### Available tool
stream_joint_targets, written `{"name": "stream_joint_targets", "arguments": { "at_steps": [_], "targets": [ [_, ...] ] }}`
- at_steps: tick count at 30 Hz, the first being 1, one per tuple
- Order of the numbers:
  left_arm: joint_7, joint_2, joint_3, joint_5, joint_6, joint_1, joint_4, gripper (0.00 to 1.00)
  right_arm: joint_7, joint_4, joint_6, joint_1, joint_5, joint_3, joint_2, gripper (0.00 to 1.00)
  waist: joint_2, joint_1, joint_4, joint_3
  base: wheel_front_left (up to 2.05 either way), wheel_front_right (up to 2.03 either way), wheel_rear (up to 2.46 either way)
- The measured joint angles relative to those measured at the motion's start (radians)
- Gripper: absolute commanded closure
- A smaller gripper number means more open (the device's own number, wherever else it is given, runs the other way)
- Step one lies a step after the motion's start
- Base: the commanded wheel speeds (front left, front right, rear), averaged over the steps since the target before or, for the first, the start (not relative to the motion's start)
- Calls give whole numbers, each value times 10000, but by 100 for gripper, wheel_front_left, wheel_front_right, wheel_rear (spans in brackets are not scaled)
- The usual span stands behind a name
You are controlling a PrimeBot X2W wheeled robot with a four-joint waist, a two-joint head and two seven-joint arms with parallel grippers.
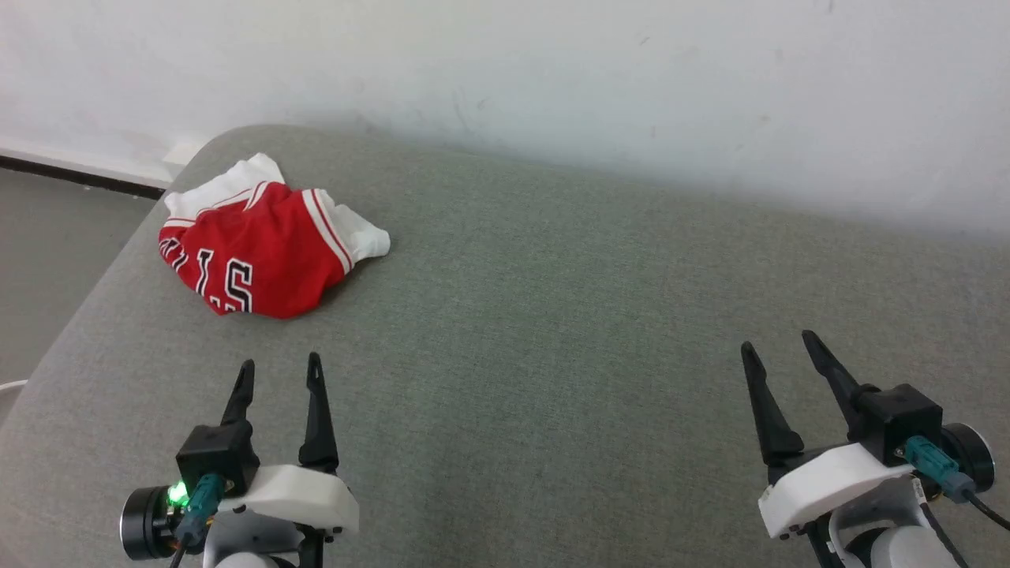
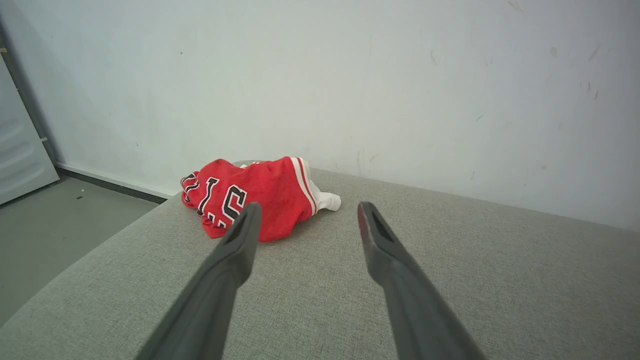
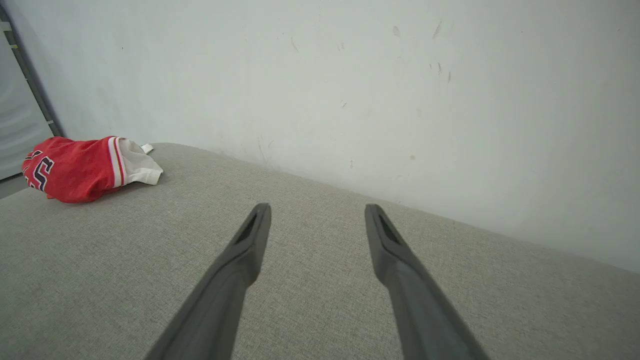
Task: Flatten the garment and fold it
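On the cushion (image 1: 552,315), far left, crumpled garment (image 1: 260,248) (door (image 2: 20,150) beyond, wrist views); left claw (image 1: 281,360), right claw (image 1: 776,339) spread.

The garment (image 1: 260,248) lies bunched on the padded surface (image 1: 552,331), at that surface's far left corner. The wall (image 1: 552,79) stands just behind the garment and runs off to its right. The floor (image 1: 47,260) lies to the garment's left, below the surface's edge. The left gripper (image 1: 281,361) hangs on the robot's side of the garment, almost straight before it and apart from it. The right gripper (image 1: 776,339) sits well apart to the garment's right, also on the robot's side. Neither gripper touches the surface.
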Motion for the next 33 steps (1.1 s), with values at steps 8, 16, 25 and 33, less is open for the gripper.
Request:
{"name": "stream_joint_targets", "arguments": {
  "at_steps": [8,16,25,33],
  "targets": [
    [-132,2,13,-52,96,3,115,0,-96,19,0,3,82,138,2,0,0,0,372,-7,0,0,0],
    [-305,21,69,-111,209,5,203,0,-198,15,0,2,161,290,2,0,0,0,782,-1,0,0,0],
    [-495,138,169,-219,351,20,217,0,-343,15,0,3,272,525,6,0,0,0,1273,-14,0,0,0],
    [-654,222,288,-359,527,241,226,0,-437,17,0,3,359,734,6,0,0,0,1701,-27,0,0,0]
  ]
}}
